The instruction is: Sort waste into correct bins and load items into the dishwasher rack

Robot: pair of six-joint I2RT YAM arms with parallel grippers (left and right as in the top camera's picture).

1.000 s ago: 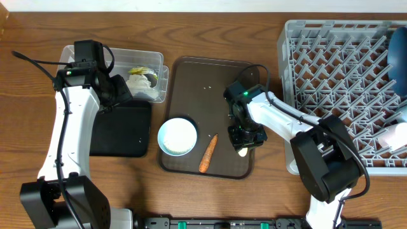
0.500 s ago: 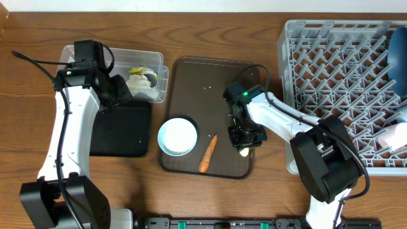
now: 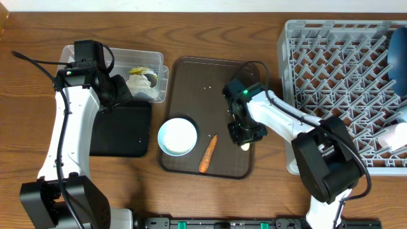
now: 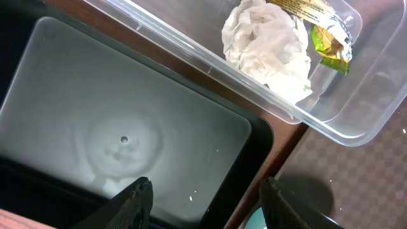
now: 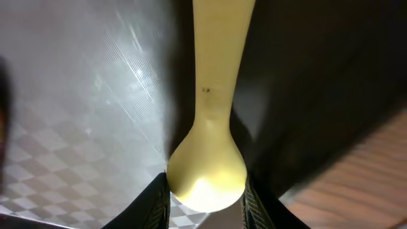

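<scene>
My right gripper (image 3: 245,135) is shut on the pale yellow spoon (image 5: 210,127) over the right part of the dark brown serving tray (image 3: 210,76); the spoon's bowl sits between the jaws (image 5: 206,197). The white bowl (image 3: 177,137) and the orange carrot piece (image 3: 208,153) lie on that tray, with a few rice grains (image 3: 205,88). My left gripper (image 4: 206,207) is open and empty above the black tray (image 4: 127,127). The clear tub (image 4: 356,127) holds a crumpled white wrapper (image 4: 270,44) and a yellow-green one (image 4: 327,48).
The light-grey dishwasher rack (image 3: 331,95) fills the right side, with the dark-blue bowl (image 3: 399,57) at its far right edge. The black tray (image 3: 121,127) and the clear tub (image 3: 162,79) lie left of the brown tray.
My right gripper has shifted slightly up the tray with the spoon in it. The left arm has not moved.
</scene>
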